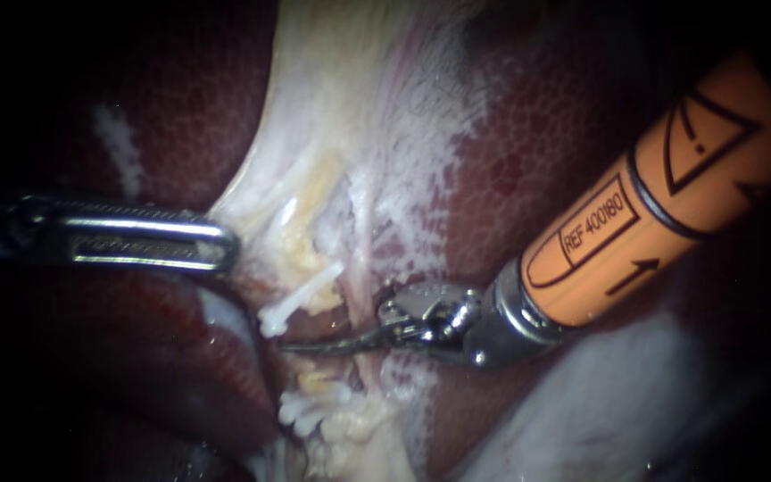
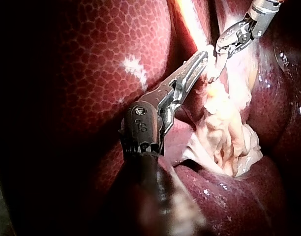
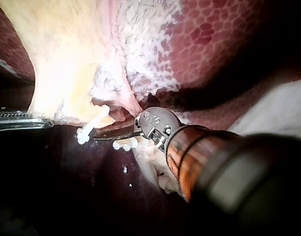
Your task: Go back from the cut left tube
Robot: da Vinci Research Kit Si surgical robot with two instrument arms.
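Note:
My right instrument (image 1: 292, 346), on an orange shaft, lays its thin dark blades shut in the gap between the two ends of the cut tube. The upper stump carries a white clip (image 1: 301, 299) just above the blades. The lower stump has white clips (image 1: 310, 406) below them. In the right wrist view the blade tips (image 3: 99, 136) lie just beneath the clipped stump (image 3: 91, 128). My left instrument (image 1: 220, 243) is shut on the edge of the pale gallbladder tissue (image 1: 314, 134) and holds it taut. In the left wrist view its jaws (image 2: 199, 61) close on that tissue.
Dark red liver (image 1: 546, 143) surrounds the pale tissue on both sides. A thin pale strand (image 1: 363, 259) runs down just right of the clipped stump. A pale, blurred mass (image 1: 617, 402) that looks like gauze lies under the right shaft.

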